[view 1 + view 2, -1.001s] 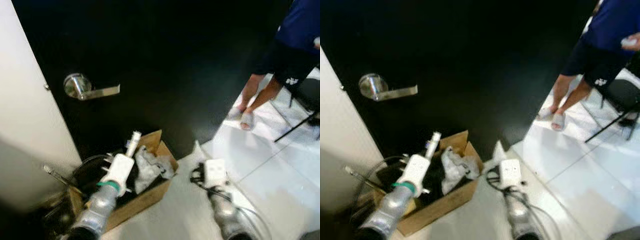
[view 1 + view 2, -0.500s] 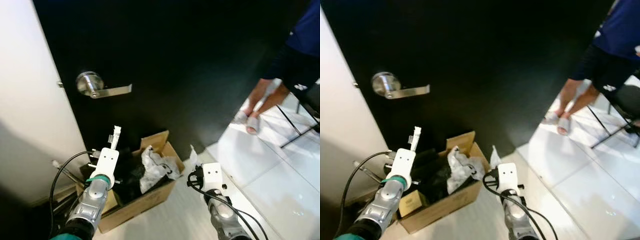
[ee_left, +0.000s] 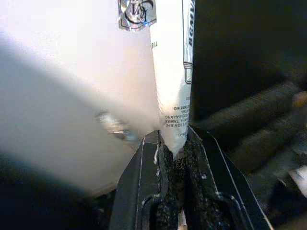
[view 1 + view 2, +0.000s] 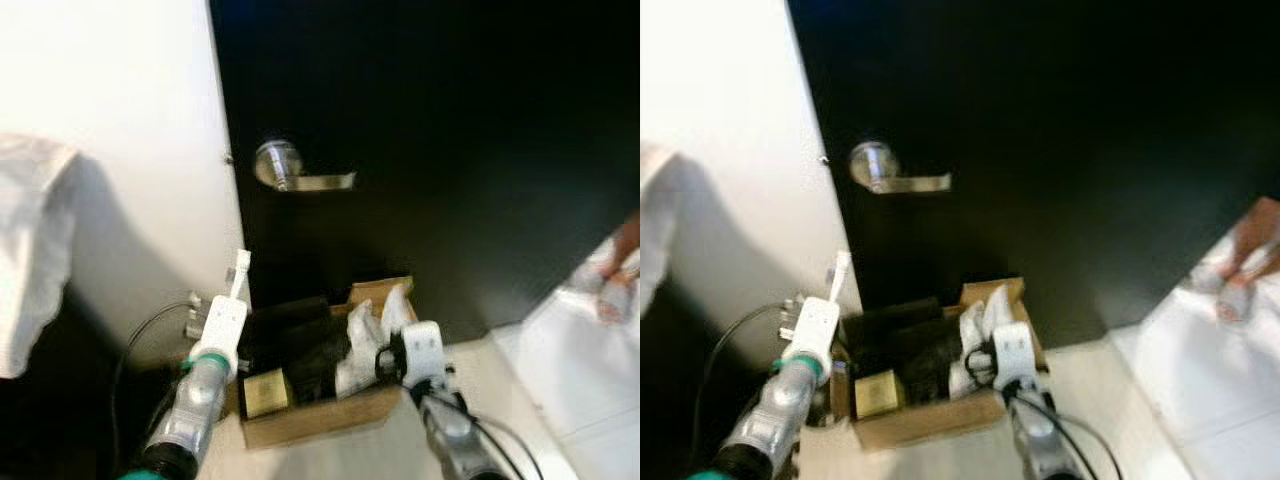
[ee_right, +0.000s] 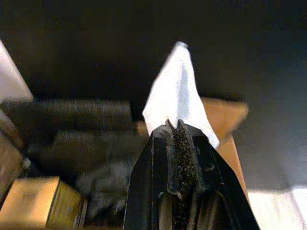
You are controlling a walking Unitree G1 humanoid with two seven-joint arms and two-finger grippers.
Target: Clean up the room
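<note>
A brown cardboard box (image 4: pixel 330 425) sits on the floor against a black door (image 4: pixel 470 150); it holds dark items, crumpled white plastic (image 4: pixel 358 345) and a small gold box (image 4: pixel 264 392). My left gripper (image 3: pixel 175 143) is shut on a thin white tube (image 4: pixel 239 274), which sticks up beside the box's left end; printed text runs along the tube (image 3: pixel 173 72). My right gripper (image 5: pixel 176 127) is shut on a white tissue (image 5: pixel 175 98), held above the box's right end. That tissue (image 4: pixel 396 303) shows just over the right wrist.
A silver lever handle (image 4: pixel 300 175) is on the door. A white wall (image 4: pixel 120 150) stands to the left, with a white cloth (image 4: pixel 30 260) hanging at the far left. A person's sandalled feet (image 4: pixel 612 285) are on the white floor at right. Black cables (image 4: pixel 140 345) trail by the left arm.
The camera has swung left, shifting the door, box and person to the right. My right gripper with the tissue now sits over the box's right end instead of beside it.
</note>
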